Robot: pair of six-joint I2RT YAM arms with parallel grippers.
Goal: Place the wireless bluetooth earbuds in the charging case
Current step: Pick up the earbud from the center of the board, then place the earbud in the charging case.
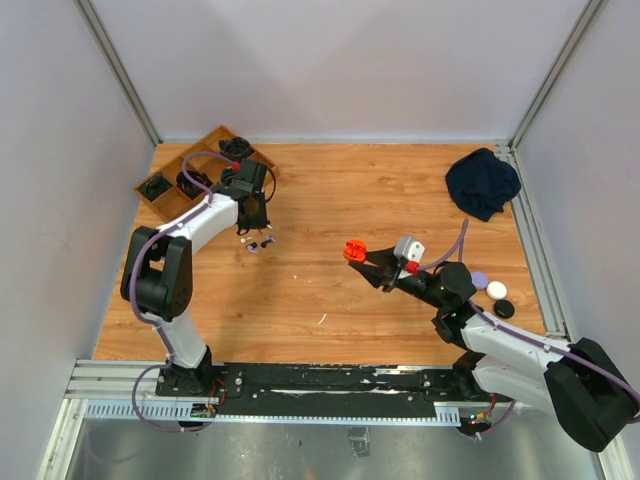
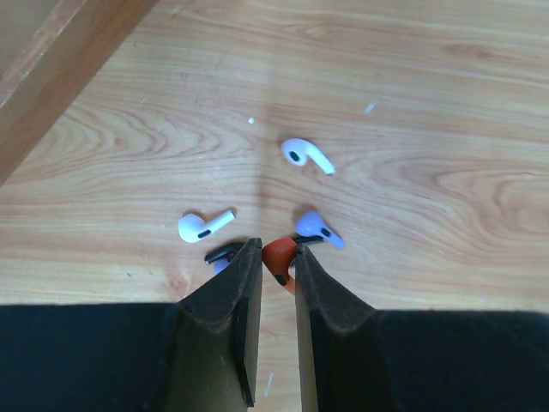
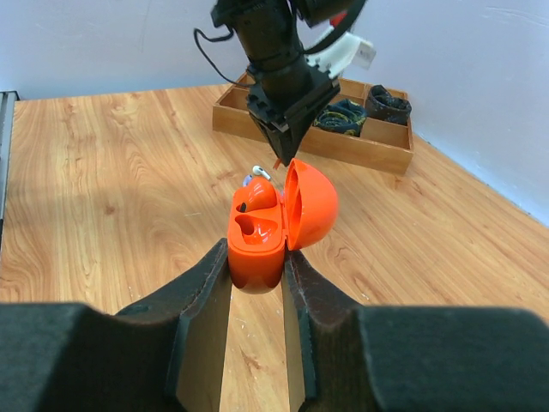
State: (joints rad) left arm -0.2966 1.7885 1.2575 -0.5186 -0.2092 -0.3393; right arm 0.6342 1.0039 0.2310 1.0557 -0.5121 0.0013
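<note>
My left gripper (image 2: 276, 247) points down at a small cluster of earbuds on the table and is shut on a red-orange earbud (image 2: 279, 259) pinched between its tips. Around it lie two white earbuds (image 2: 307, 154) (image 2: 204, 226), two bluish ones (image 2: 317, 228) and two dark ones (image 2: 223, 254). In the top view this gripper (image 1: 252, 222) is at the back left. My right gripper (image 3: 257, 253) is shut on an orange charging case (image 3: 256, 240) with its lid (image 3: 310, 204) open. One orange earbud (image 3: 259, 194) sits in the far slot; the near slot is empty. The case (image 1: 353, 251) hangs above mid-table.
A wooden compartment tray (image 1: 205, 150) holding dark items stands at the back left, just behind my left gripper. A dark cloth (image 1: 482, 182) lies at the back right. Lavender (image 1: 478, 279), white (image 1: 496, 289) and black (image 1: 504, 309) round cases lie beside my right arm.
</note>
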